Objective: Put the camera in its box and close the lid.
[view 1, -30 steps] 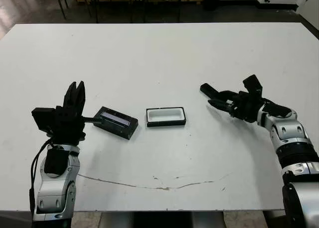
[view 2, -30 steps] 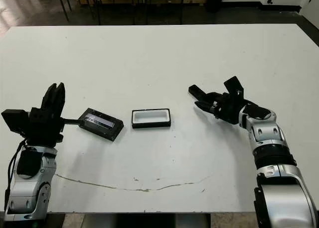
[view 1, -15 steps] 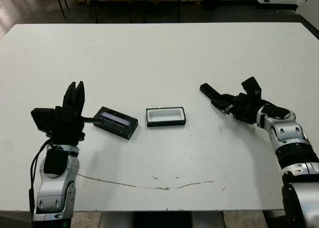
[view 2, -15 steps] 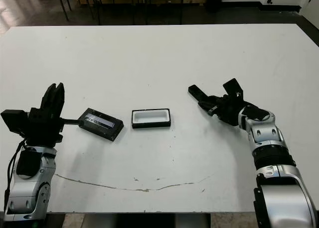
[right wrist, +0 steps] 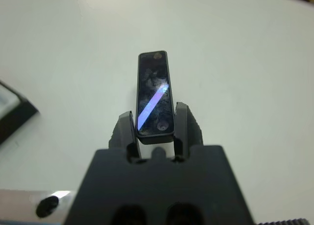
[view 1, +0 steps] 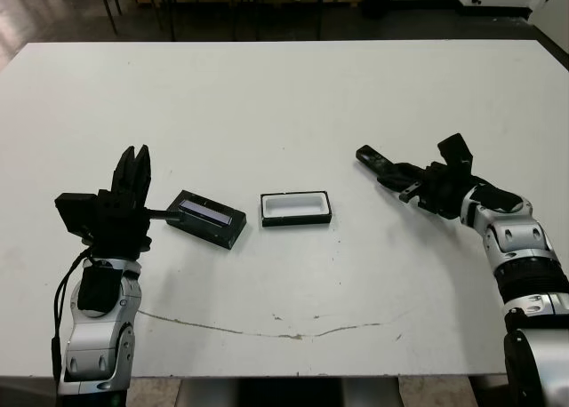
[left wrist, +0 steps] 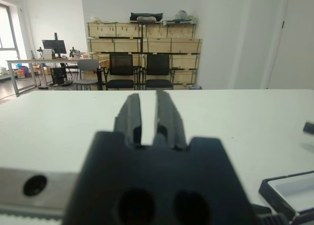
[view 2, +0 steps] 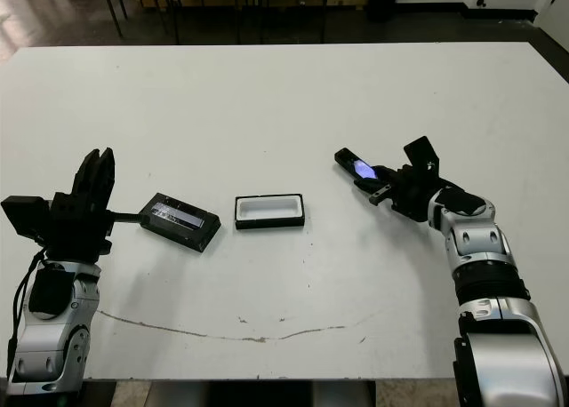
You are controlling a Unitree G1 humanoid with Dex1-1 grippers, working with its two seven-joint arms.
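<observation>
**Camera gripped on the right, box off to its left**

Closed since a second ago, the right pincer (view 2: 380, 187) now shows the glossy face of the slim black bar-shaped camera (view 2: 356, 168) reflecting bluish light; box, lid and left arm lie as before.

Nearest the robot on its left, the left pincer (view 1: 133, 171) points roughly level away from the robot with its fingers almost together and nothing between them. Just beside it lies the black rectangular lid with the glossy bluish-grey strip (view 1: 206, 218), set at a slant. Next along sits the shallow black white-lined box (view 1: 296, 208), open, long axis across the table (view 1: 284, 105).

Further right, the right pincer pinches the camera by one end; the bar juts from its fingertips, pointing toward the box but angled up-table. The box lies well apart on the camera's left, so the right arm, I judge, must carry it across and swing the bar parallel to the box.
</observation>
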